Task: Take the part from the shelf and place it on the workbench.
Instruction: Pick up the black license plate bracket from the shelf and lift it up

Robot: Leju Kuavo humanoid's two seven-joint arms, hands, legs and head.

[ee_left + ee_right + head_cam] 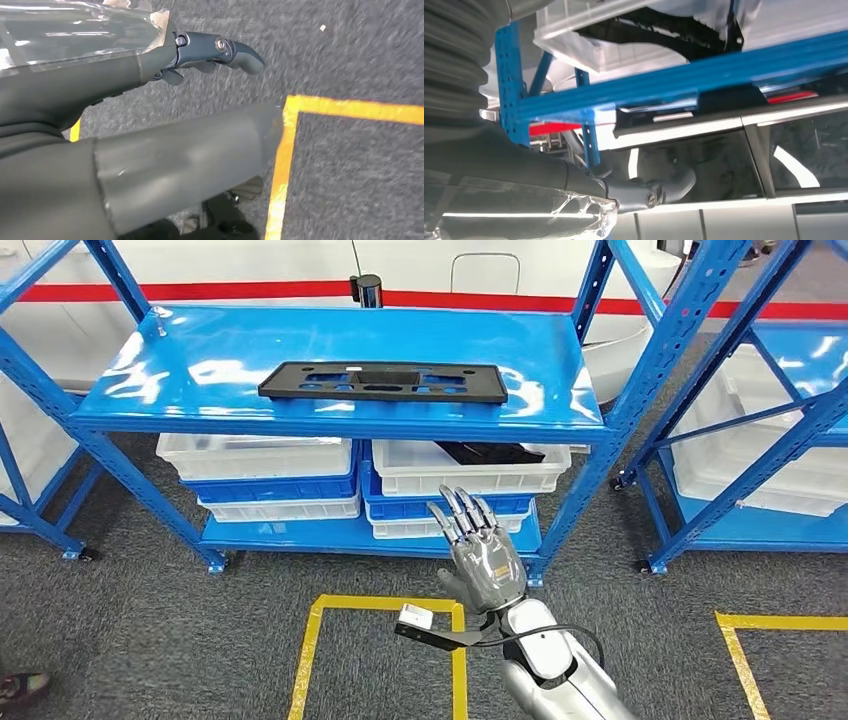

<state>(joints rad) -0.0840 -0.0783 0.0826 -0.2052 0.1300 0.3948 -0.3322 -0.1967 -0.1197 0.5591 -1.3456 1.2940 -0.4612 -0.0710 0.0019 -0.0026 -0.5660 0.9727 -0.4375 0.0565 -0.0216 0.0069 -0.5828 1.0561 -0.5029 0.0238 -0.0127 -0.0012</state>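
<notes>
Part (383,382), a flat black panel with cut-outs, lies lengthwise on the blue shelf (150,400), near its front edge, with bare blue surface on both sides. Right hand (482,550) is raised below that edge, well apart from the part, fingers spread and holding nothing. Left hand (200,55) hangs over grey carpet beside yellow floor tape (280,170), fingers loose, empty.
</notes>
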